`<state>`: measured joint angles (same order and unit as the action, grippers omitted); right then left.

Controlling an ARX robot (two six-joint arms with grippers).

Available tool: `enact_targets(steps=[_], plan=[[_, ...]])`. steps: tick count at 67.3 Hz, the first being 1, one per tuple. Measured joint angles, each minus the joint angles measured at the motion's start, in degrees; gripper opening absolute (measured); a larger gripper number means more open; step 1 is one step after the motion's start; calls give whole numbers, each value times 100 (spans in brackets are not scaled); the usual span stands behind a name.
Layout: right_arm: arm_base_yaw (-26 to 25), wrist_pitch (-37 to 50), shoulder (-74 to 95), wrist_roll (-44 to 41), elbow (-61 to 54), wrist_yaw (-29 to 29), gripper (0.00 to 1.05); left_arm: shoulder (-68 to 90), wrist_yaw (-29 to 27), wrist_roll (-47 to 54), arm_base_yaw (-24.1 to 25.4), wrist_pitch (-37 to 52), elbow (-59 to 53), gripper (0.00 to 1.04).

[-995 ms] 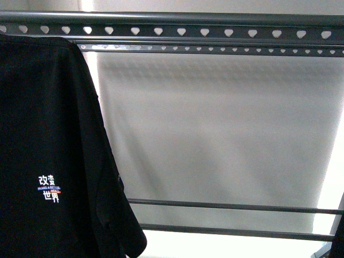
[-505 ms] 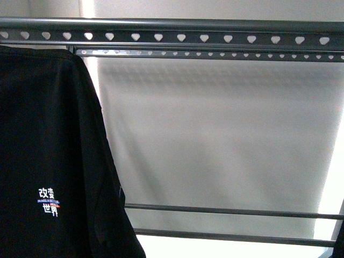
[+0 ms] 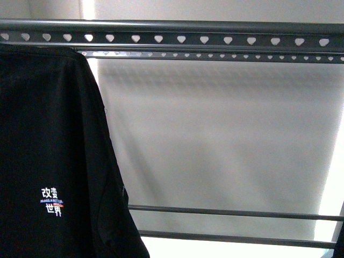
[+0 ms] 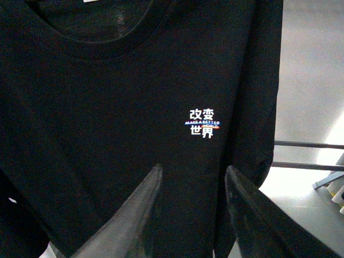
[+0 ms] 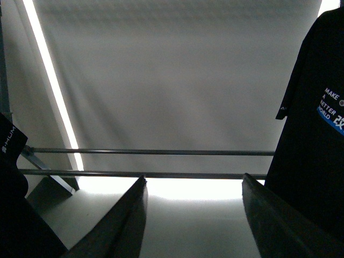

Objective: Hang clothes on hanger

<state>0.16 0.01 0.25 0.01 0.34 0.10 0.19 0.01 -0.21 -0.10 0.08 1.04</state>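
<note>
A black T-shirt (image 3: 48,150) hangs at the left of the front view, its shoulder just under the thick grey rail with heart-shaped holes (image 3: 204,38). Its white chest print (image 3: 51,201) faces me. The left wrist view shows the same shirt (image 4: 107,107) close up, with collar and print (image 4: 203,123). My left gripper (image 4: 192,173) is open, its jaws apart just in front of the shirt's lower chest. My right gripper (image 5: 193,180) is open and empty, facing the bare wall. The wire hanger is hidden. Neither gripper shows in the front view.
Two thin horizontal bars (image 3: 231,212) cross low in front of a grey wall. In the right wrist view a second black shirt with a blue-lined print (image 5: 314,118) hangs at one edge, and a dark sleeve (image 5: 11,142) shows at the other.
In the front view the rail sits lower than a second ago, and the shirt and its print have shifted slightly right and down.
</note>
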Motion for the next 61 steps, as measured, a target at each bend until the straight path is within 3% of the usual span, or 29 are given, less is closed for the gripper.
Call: enact_targets(steps=[3, 6, 20, 40, 61], plan=[[0, 0, 0, -20, 0, 2, 51, 0, 0, 2, 0, 0, 0, 48], [0, 0, 0, -17, 0, 0, 60, 0, 0, 0, 0, 0, 0, 61], [0, 0, 0, -15, 0, 0, 98, 0, 0, 2, 0, 0, 0, 99], [0, 0, 0, -13, 0, 0, 97, 299, -269, -354, -175, 289, 105, 98], [0, 0, 0, -13, 0, 0, 97, 2006, -916, -348, -686, 1353, 1300, 98]])
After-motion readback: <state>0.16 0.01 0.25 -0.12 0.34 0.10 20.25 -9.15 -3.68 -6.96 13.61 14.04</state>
